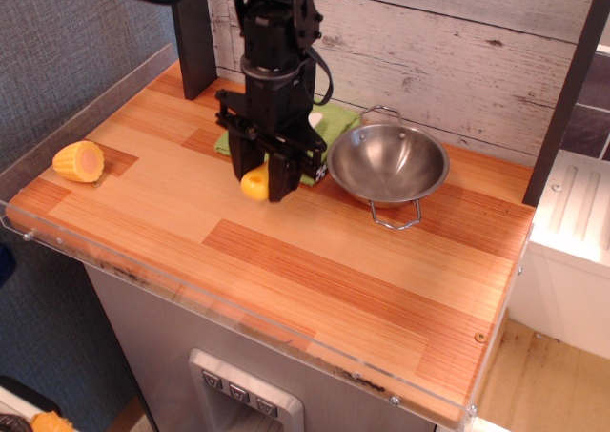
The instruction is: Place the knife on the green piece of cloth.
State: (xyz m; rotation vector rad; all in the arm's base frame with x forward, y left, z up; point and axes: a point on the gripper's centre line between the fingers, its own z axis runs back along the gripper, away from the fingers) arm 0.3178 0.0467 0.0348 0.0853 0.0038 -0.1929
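The gripper (261, 179) is clamped on the knife (254, 182) by its yellow handle. It hangs at the front edge of the green piece of cloth (329, 127), near the worktop's (381, 279) back edge.

— Where's the camera?
— Only one view. It sits high off the counter's (315, 260) front, looking down at an angle toward the plank wall (457, 51) at twelve o'clock.
— Close?
— Middling: nearly the whole counter fits, its front-right corner just inside the picture, floor showing at four o'clock.
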